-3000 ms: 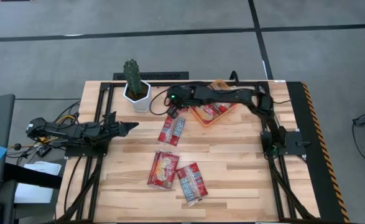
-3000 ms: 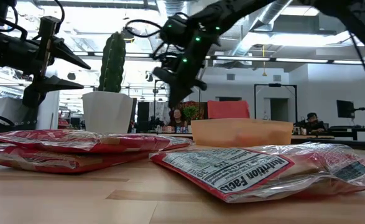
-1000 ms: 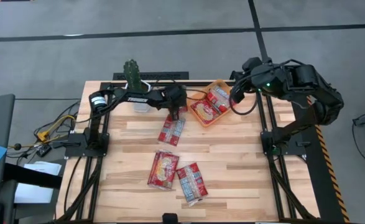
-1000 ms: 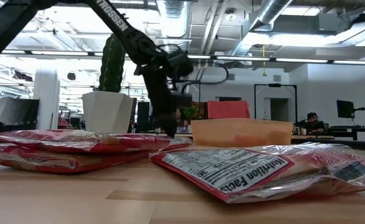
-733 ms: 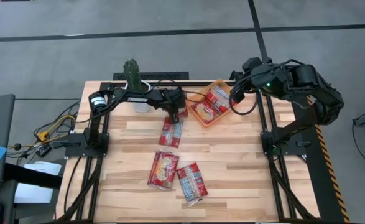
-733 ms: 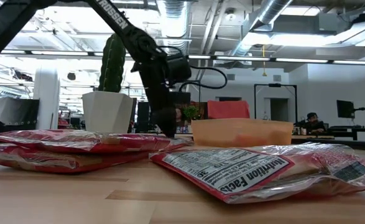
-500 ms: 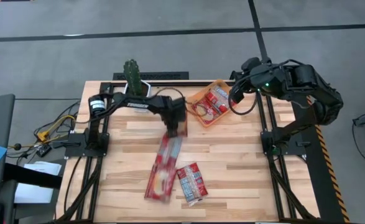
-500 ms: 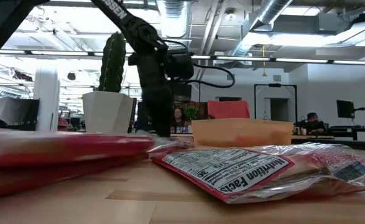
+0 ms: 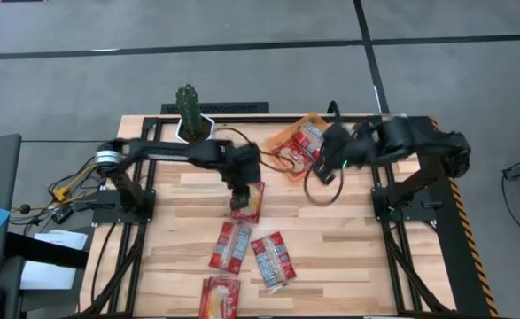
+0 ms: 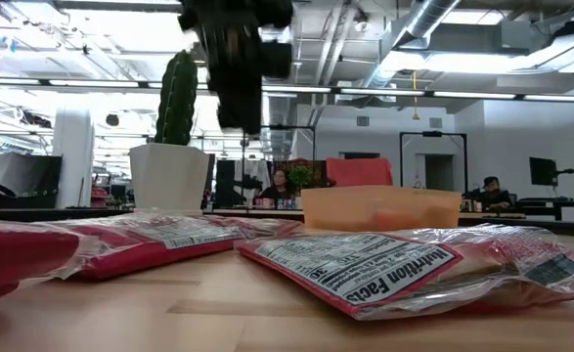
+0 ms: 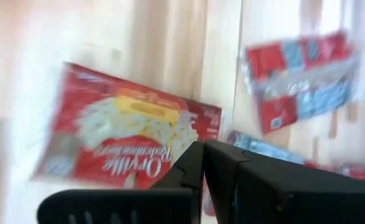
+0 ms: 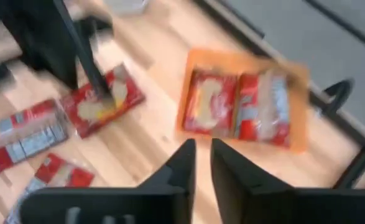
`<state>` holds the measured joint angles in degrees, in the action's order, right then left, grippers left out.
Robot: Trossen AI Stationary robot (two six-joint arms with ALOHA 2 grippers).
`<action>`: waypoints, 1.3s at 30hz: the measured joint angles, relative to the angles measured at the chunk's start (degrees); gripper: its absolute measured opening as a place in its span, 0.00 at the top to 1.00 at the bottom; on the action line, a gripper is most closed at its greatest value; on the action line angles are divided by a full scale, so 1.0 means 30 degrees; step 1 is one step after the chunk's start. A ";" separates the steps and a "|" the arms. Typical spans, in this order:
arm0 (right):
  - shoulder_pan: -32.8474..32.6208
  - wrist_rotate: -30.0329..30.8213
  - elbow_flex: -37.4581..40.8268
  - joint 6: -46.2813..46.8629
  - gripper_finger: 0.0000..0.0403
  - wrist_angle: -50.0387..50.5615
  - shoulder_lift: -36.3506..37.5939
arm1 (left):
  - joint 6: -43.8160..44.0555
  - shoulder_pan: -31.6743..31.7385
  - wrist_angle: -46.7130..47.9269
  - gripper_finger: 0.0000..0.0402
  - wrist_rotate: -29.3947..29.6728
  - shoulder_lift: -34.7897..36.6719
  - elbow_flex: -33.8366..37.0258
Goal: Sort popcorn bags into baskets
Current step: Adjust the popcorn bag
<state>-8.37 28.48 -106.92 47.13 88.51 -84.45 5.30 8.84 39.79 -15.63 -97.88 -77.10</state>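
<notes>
Left gripper (image 9: pixel 242 197) had its fingers pressed together over a popcorn bag (image 9: pixel 248 200) mid-table, right gripper's (image 12: pixel 199 160) fingers slightly spread near the orange tray (image 9: pixel 280 139).

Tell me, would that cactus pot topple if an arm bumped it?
Quite possibly. The cactus stands tall above its white pot, so the weight probably sits high. The pot looks broad with a flat base on the table, which should resist a light nudge. A knock high on the cactus seems riskier than one low down.
</notes>
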 joint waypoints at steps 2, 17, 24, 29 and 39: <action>-0.0920 -0.0076 0.1578 0.0724 0.75 -0.0558 -0.0081 | 0.1007 -0.0079 0.0803 1.00 0.1117 0.1939 -0.0007; -0.4444 -0.5922 1.0314 -0.2497 0.61 -1.7215 -0.0393 | 1.2961 -1.0181 0.7852 1.00 0.5788 1.2970 0.0204; -0.6349 -0.6540 1.0988 -0.2862 0.65 -2.2289 -0.2086 | 1.7256 -2.0557 0.7874 1.00 1.2281 1.1010 0.0204; -0.7225 -0.6810 0.9813 -0.2718 0.72 -2.4201 -0.4584 | 2.0042 -2.4421 0.7443 1.00 1.5747 0.7856 0.0211; -0.8489 -0.8380 0.6556 -0.3530 0.77 -2.4520 -0.8654 | 2.0537 -2.6289 0.2034 1.00 1.5367 -0.0004 0.0211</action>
<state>-33.84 3.34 -87.25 36.54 14.95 -110.41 66.91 -70.03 45.89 30.47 -97.89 -76.47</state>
